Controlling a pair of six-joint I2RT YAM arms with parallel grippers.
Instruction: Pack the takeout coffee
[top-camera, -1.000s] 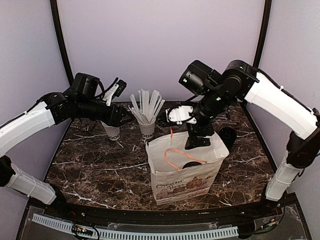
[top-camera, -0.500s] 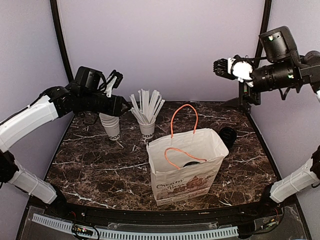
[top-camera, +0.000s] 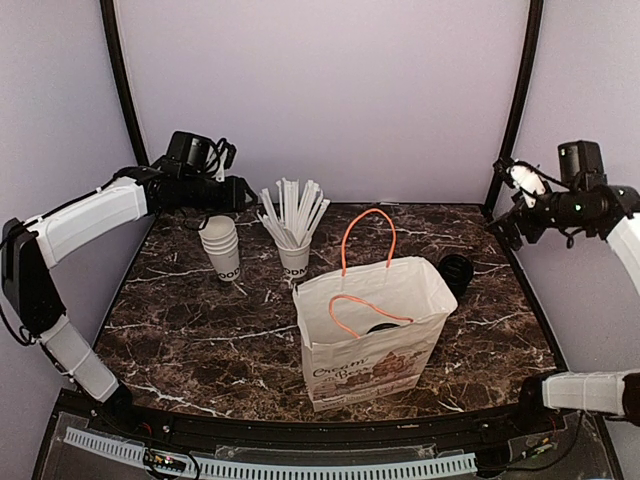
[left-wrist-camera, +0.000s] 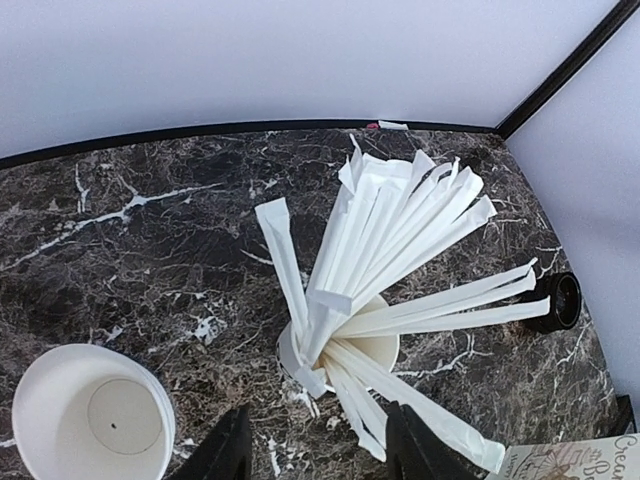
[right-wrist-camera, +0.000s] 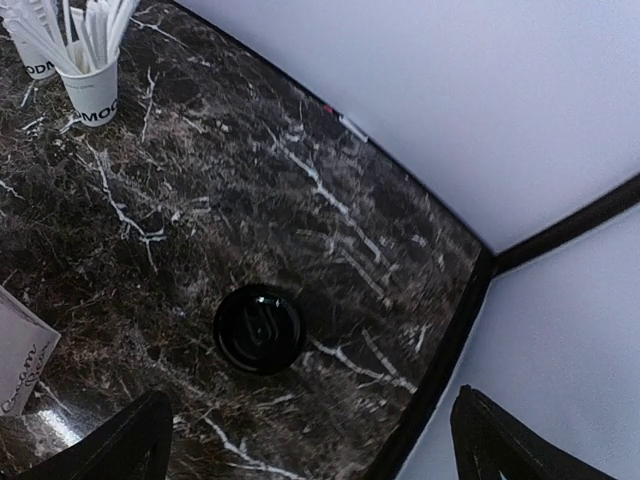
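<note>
Inside the bag on the tabletop stands the coffee; only its black lid shows. Right tool hangs high near the right wall, fingers wide apart, well apart from the coffee. Left tool, fingers apart and holding nothing, hangs left of the straws.

Down inside the open paper bag near the middle of the table: the takeout coffee, lid upward. Only the round black lid on show (white cup wall hidden behind the bag's front), low, right of the bag's centre.
</note>
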